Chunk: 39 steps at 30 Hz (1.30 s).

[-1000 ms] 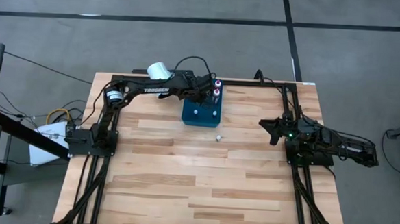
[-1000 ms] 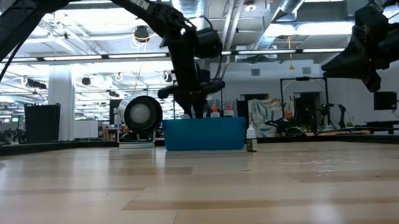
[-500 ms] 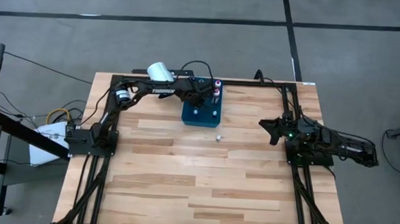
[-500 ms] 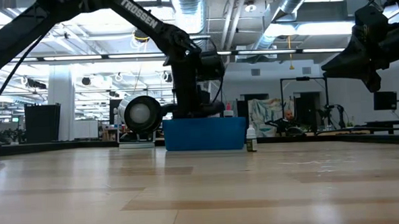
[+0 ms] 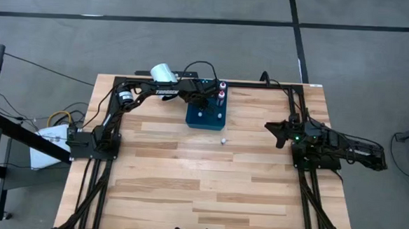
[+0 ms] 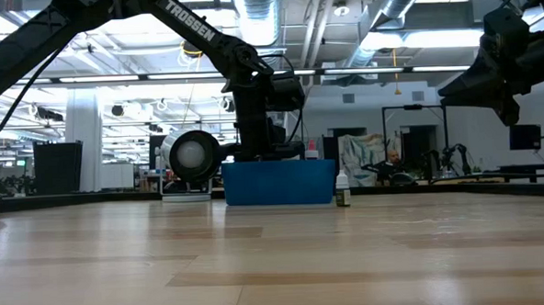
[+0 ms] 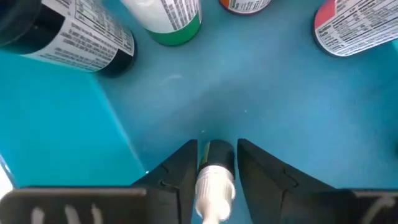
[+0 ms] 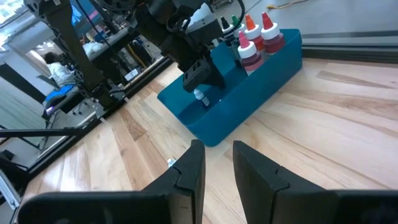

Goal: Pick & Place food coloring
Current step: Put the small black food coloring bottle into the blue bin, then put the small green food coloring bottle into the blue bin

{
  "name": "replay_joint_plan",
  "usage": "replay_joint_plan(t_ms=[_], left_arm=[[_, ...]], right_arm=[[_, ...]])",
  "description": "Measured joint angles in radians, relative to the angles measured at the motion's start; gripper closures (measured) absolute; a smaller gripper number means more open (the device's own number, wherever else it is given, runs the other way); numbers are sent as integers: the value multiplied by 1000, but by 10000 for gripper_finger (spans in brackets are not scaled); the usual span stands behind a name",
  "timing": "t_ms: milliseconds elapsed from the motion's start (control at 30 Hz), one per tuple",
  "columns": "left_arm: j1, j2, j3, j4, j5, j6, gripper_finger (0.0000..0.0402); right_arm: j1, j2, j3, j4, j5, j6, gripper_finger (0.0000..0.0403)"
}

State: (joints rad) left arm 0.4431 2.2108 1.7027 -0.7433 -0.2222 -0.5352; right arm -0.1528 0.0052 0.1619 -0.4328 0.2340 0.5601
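Observation:
My left gripper [image 5: 204,95] is over the blue tray [image 5: 206,114] at the table's far edge, shut on a small food coloring bottle with a white cap [image 7: 214,177]. The right wrist view shows that gripper [image 8: 200,81] with the bottle [image 8: 199,96] below it. Other bottles stand upright in the tray: red and orange tops [image 8: 254,46], a green one [image 7: 171,25], a dark one [image 7: 87,40]. One tiny bottle [image 5: 222,139] stands alone on the table near the tray. My right gripper [image 8: 217,165] is open, raised at the table's right side. My left gripper pinches the small bottle between its two fingers [image 7: 183,171], one on each side of its body [image 7: 217,152] just under the white cap. The fingers come from above, pointing down. The bottle is upright, bottom end at the tray's blue surface; whether it rests there I cannot tell.
A large white cylinder [image 5: 163,73] lies at the far edge, left of the tray. Black arm frames run along the left [image 5: 96,172] and right [image 5: 311,197] sides. The bare wooden table [image 5: 201,184] stretches toward the near edge.
My left gripper has come down onto the blue tray, carrying the small bottle with it, and has then stayed still. In the low view it now stands in front of the bottles on the tray that showed before.

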Motion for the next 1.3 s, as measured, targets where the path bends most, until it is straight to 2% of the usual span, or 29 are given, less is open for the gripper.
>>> replay_joint_plan(t_ms=[300, 567, 700, 967, 1133, 1300], left_arm=[[0, 0, 0, 0, -2, 1, 261], [9, 0, 5, -3, 0, -8, 255], [22, 1, 58, -40, 52, -4, 255], [33, 1, 258, -250, 50, 19, 255], [11, 1, 392, -426, -10, 19, 255], [-75, 1, 482, -611, -204, -5, 255]], right_arm=[[0, 0, 0, 0, 0, -1, 332], [0, 0, 0, 0, 0, -1, 332], [0, 0, 0, 0, 0, -1, 332], [0, 0, 0, 0, 0, -1, 332], [0, 0, 0, 0, -43, -1, 332], [0, 0, 0, 0, -113, -2, 332]])
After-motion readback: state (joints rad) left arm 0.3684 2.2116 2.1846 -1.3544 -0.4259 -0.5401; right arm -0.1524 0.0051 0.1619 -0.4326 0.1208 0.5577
